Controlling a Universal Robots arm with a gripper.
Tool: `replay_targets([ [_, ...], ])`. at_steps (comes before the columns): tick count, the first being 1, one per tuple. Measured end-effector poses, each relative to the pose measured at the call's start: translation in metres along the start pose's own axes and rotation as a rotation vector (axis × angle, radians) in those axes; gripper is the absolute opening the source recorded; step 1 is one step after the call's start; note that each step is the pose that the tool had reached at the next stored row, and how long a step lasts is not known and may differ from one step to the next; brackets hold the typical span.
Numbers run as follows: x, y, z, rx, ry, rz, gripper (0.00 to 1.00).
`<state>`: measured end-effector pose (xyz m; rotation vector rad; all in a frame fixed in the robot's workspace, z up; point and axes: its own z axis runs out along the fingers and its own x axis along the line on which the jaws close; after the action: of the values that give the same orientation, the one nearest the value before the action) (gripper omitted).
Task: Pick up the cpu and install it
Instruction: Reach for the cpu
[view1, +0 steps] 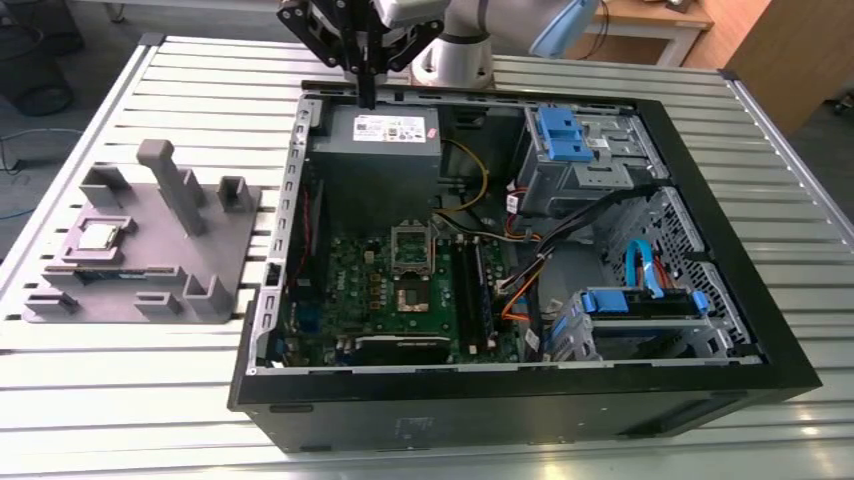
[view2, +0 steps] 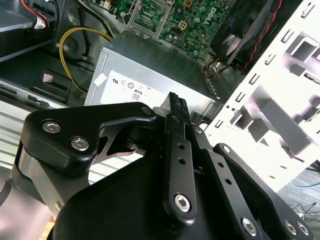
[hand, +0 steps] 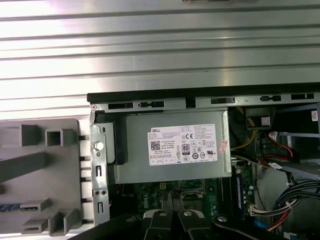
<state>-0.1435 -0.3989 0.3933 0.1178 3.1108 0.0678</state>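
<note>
The cpu (view1: 100, 237), a small square chip with a shiny silver top, lies flat on the grey plastic tray (view1: 167, 250) at the exterior view's left, outside the computer case. My gripper (view1: 363, 98) hangs far from it, above the case's back edge over the power supply (view1: 384, 130). Its black fingers are pressed together, shut, with nothing between them, as the second wrist view also shows for the gripper (view2: 176, 98). The silver socket frame (view1: 411, 268) sits on the green motherboard (view1: 400, 300) in the middle of the case.
The open black case (view1: 534, 400) holds blue drive cages (view1: 574, 140), loose cables (view1: 521, 290) and a fan (view2: 245, 25). The tray has upright blocks (view1: 160, 180). The table is ribbed aluminium (hand: 160, 55). The robot base (view1: 454, 50) stands behind the case.
</note>
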Motion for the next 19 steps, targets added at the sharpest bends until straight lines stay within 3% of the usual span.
replay_targets([
  [19, 0.01, -0.0008, -0.0003, 0.0, -0.0001, 0.0, 0.11],
])
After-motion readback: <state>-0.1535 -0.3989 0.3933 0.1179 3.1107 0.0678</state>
